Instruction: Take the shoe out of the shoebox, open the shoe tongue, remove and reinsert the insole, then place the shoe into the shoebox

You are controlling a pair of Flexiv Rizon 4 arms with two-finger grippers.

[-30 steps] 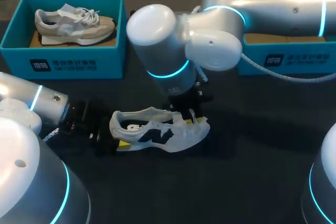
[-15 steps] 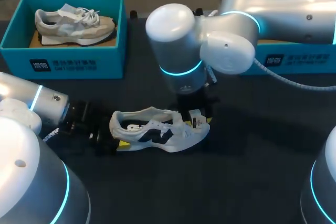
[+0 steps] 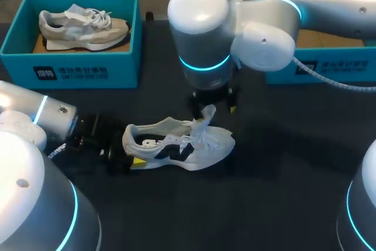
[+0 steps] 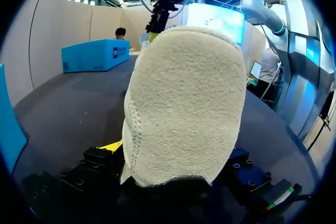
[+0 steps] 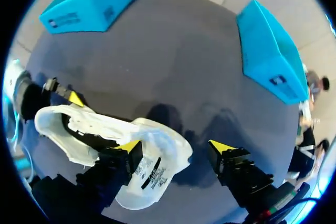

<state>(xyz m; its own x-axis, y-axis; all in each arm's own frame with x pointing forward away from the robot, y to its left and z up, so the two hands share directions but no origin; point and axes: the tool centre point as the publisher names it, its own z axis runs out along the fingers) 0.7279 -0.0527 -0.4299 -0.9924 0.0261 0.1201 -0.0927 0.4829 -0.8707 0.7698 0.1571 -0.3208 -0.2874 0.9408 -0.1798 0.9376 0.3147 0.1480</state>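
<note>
The shoe point(image 3: 176, 145) stands upright on the table point(image 3: 282, 192), well apart from the shoebox point(image 3: 88, 72). The left gripper point(image 3: 130, 158) is clamped on its heel. The right gripper point(image 5: 174, 148) hangs above the raised tongue point(image 5: 149, 174), its fingers wide apart, with one finger beside the tongue.

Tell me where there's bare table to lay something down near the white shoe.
Bare table lies in front of the white shoe, toward the near edge, and past its toe, toward the right shoebox. Crowded: the left pincer grips the heel, and the right pincer hangs open over the shoe's front.
</note>
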